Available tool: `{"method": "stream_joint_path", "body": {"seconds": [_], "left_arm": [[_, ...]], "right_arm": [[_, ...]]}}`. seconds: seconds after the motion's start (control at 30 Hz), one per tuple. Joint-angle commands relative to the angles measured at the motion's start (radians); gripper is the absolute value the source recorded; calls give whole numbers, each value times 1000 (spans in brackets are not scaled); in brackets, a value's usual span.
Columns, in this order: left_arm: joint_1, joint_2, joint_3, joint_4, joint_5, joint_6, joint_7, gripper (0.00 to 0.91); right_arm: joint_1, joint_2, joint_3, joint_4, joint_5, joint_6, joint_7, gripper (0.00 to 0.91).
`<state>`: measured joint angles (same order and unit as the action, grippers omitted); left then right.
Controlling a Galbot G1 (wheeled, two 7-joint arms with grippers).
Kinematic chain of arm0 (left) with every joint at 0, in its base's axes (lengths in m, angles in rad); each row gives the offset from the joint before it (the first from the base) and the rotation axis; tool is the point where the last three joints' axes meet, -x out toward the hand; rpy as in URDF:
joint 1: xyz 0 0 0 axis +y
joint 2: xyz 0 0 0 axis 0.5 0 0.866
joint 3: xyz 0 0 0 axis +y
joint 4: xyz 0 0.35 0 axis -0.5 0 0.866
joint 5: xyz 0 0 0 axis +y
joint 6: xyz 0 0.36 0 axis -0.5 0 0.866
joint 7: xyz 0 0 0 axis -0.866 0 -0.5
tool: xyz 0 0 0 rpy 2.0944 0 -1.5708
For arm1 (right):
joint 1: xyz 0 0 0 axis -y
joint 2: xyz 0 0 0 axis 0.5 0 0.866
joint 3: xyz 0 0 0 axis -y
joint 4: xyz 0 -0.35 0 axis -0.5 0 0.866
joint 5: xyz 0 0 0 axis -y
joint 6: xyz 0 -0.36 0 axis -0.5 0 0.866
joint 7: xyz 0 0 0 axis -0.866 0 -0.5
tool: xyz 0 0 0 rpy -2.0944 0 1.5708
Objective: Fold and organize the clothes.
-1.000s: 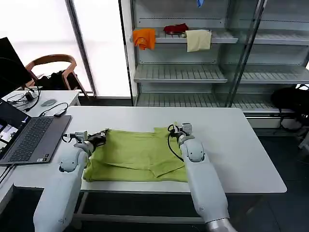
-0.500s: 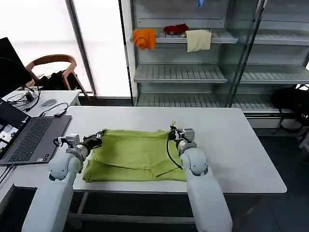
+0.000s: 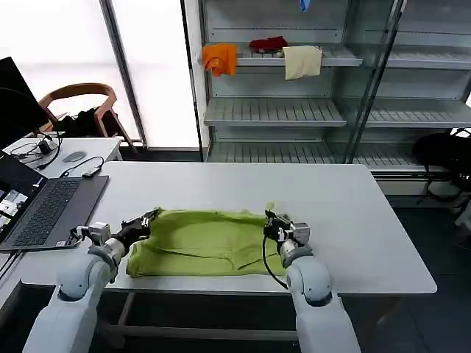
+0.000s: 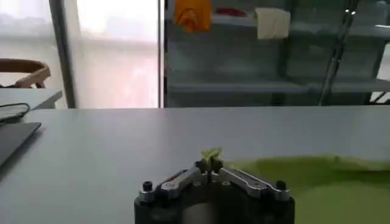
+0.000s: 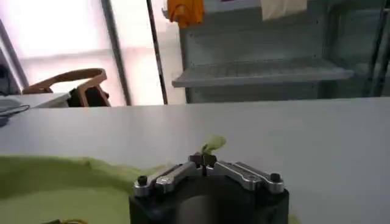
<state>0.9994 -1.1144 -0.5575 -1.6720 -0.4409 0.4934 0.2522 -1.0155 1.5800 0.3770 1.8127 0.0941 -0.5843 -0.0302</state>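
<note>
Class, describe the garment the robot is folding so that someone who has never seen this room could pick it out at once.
Find the white table in front of the metal shelves. On its near half lies a lime yellow-green T-shirt, partly folded, pinched at its far corners by the left gripper and the right gripper. Unlike the orange, red and cream cloths, which lie on the shelf behind, it is green.
</note>
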Motion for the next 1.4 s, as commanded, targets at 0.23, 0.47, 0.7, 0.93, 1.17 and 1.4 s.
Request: {"method": "stream_joint_path", "body": {"seconds": [0.23, 0.47, 0.7, 0.93, 1.17, 1.4], "left_arm": [[127, 1, -33, -96, 49, -21, 25, 0], [138, 13, -46, -103, 81, -27, 27, 0], [152, 10, -49, -104, 135, -31, 24, 0], [169, 5, -53, -118, 179, -26, 16, 10], [184, -12, -46, -137, 247, -28, -4, 907], [187, -28, -39, -147, 309, -33, -27, 907]], "right_arm": [[-103, -22, 7, 82, -3, 1, -8, 0], [-130, -36, 11, 125, -6, 0, -11, 0], [-158, -37, 9, 148, -38, 0, -28, 0], [-173, -34, 11, 145, -71, 1, -30, 0], [-184, -26, 10, 134, -197, 3, -29, 181], [-191, -24, 7, 139, -280, 5, -33, 907]]}}
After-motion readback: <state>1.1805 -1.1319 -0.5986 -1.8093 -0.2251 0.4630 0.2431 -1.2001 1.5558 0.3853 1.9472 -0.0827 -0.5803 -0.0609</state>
